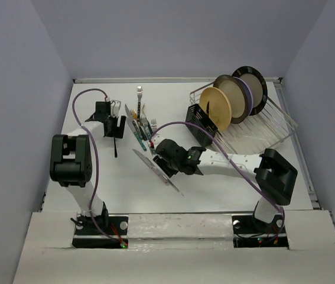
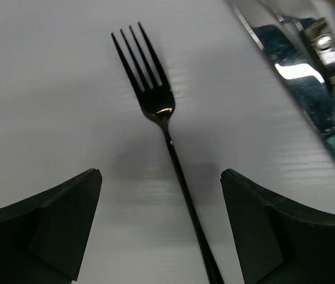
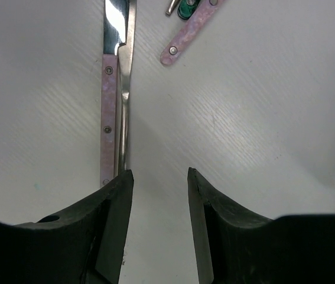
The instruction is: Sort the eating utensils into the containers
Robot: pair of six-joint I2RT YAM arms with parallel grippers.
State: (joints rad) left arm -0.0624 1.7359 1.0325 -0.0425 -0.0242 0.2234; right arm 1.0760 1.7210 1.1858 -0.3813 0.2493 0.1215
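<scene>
A black fork (image 2: pixel 155 100) lies flat on the white table between the fingers of my left gripper (image 2: pixel 161 177), which is open and low over its handle; it also shows in the top view (image 1: pixel 115 148) just in front of that gripper (image 1: pixel 116 127). Several more forks and knives (image 1: pixel 140 127) lie in a loose pile at the table's middle. My right gripper (image 1: pixel 160 149) is open and empty. A pinkish-handled knife (image 3: pixel 106 118) and a silver stem (image 3: pixel 126 112) run under its left finger (image 3: pixel 117 207). The black perforated caddy (image 1: pixel 202 122) stands to the right of the pile.
A long silver knife (image 1: pixel 155 170) lies diagonally in front of the right gripper. A wire dish rack (image 1: pixel 262 127) with four upright plates (image 1: pixel 232 97) fills the back right, touching the caddy. A second pinkish handle (image 3: pixel 185 38) lies beyond the right gripper. Green-handled utensils (image 2: pixel 332 136) lie right of the left gripper.
</scene>
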